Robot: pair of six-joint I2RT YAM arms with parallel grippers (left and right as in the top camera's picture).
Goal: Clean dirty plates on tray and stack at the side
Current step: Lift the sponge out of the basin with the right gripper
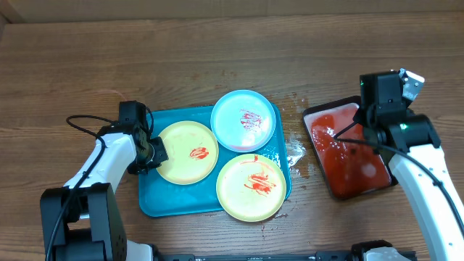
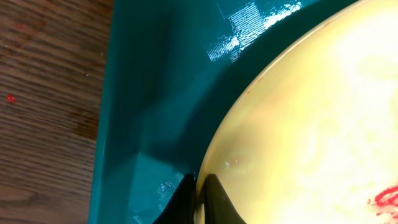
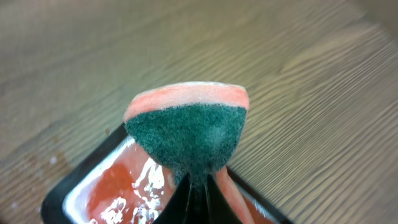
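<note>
Left wrist view: my left claw (image 2: 200, 194) is pinching shut on the rim of the first yellow plate (image 2: 311, 124), which is lying inside the turquoise tray (image 2: 155, 93) near its left wall. My right claw (image 3: 198, 186) is clamping a green-faced sponge (image 3: 186, 130) over the black tray (image 3: 68, 190) of red liquid, well apart from the plates. I am seeing red smears on that plate, the blue plate (image 1: 243, 119) and the second yellow plate (image 1: 250, 186), all sitting in the tray. I am judging that nothing is wiped yet and nothing stacked on the bench (image 1: 217, 43).
</note>
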